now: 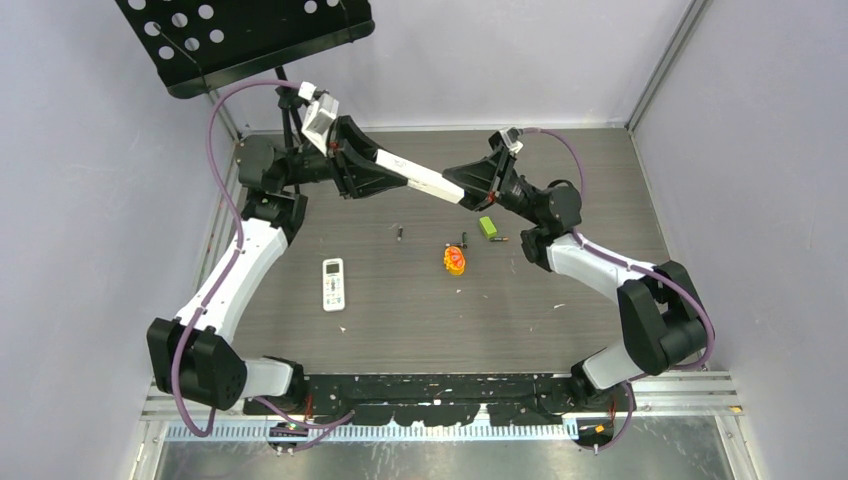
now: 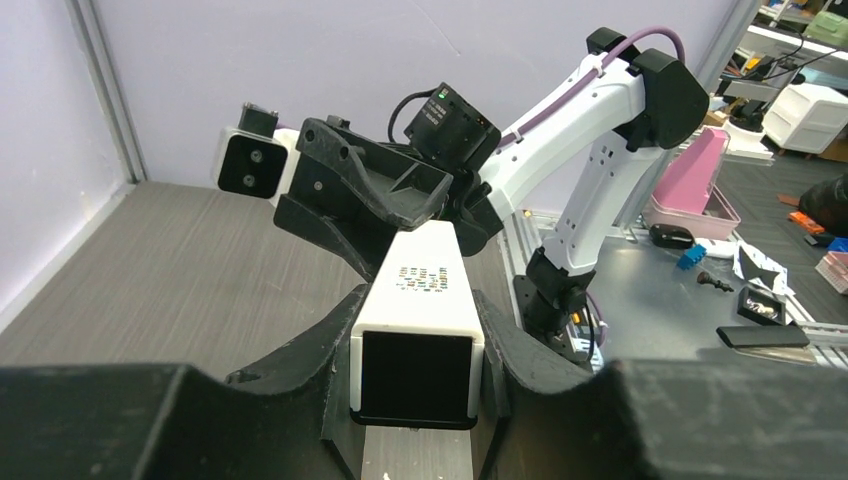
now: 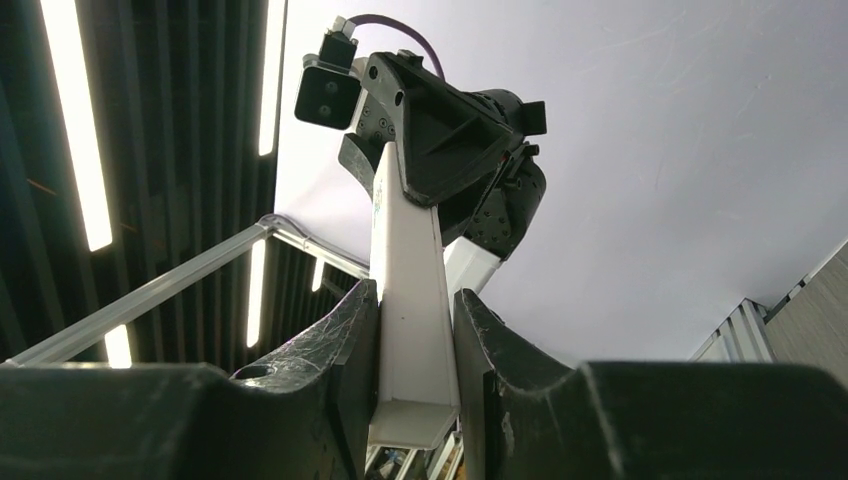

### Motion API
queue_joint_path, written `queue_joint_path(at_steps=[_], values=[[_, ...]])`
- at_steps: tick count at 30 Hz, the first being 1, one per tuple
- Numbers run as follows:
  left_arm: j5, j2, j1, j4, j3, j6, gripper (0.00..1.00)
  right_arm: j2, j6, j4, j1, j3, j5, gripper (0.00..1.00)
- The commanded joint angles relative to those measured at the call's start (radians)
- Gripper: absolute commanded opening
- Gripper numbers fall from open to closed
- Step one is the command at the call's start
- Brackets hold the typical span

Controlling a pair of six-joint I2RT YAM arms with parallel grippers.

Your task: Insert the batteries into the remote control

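While left hand and right hand both clamp raised remote, only overhead shows batteries below

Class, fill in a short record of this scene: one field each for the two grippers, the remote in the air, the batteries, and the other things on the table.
left gripper: shut on one end of the held remote
right gripper: shut on the other end of the held remote
held remote: white, in the air above the table, spanning between both grippers
batteries: small dark cylinders lying loose on the table, none gripped
table remote: white, lying flat, on the left arm's side
lime-green block: on the table, near the orange-yellow toy, not touching it
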Motion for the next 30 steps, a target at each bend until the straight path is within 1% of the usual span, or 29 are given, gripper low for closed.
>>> queue_joint_path(at_steps=[1,2,4,7,8,10,12,19,23,26,30], values=[[-0.125,-0.013,0.048,-0.007,0.054,0.006,0.00,-0.050,-0.045,0.109,-0.044,-0.024,-0.066,0.25],[-0.122,-0.012,0.050,-0.006,0.051,0.006,0.00,-0.048,-0.045,0.110,-0.045,-0.021,-0.069,0.28],[-0.111,-0.009,0.051,-0.004,0.044,0.005,0.00,-0.044,-0.042,0.110,-0.046,-0.015,-0.072,0.40],[-0.084,-0.002,0.051,0.009,0.033,0.003,0.00,-0.040,-0.041,0.119,-0.045,-0.008,-0.065,0.65],[-0.074,0.000,0.050,0.019,0.028,-0.003,0.00,-0.040,-0.041,0.122,-0.046,-0.004,-0.060,0.70],[-0.047,0.008,0.051,0.043,0.019,-0.015,0.00,-0.038,-0.041,0.126,-0.045,0.008,-0.059,0.77],[-0.020,0.016,0.051,0.074,0.009,-0.035,0.00,-0.030,-0.037,0.126,-0.041,0.029,-0.065,0.80],[0.029,0.070,0.049,0.310,-0.002,-0.218,0.00,0.042,-0.017,0.109,0.019,0.121,-0.083,0.82],[0.045,0.095,0.048,0.390,0.001,-0.281,0.00,0.071,-0.023,0.076,0.055,0.169,-0.085,0.76],[0.048,0.098,0.049,0.401,0.001,-0.291,0.00,0.082,-0.034,0.041,0.069,0.187,-0.076,0.64],[0.051,0.089,0.049,0.413,-0.004,-0.293,0.00,0.092,-0.029,0.034,0.069,0.174,-0.056,0.45]])
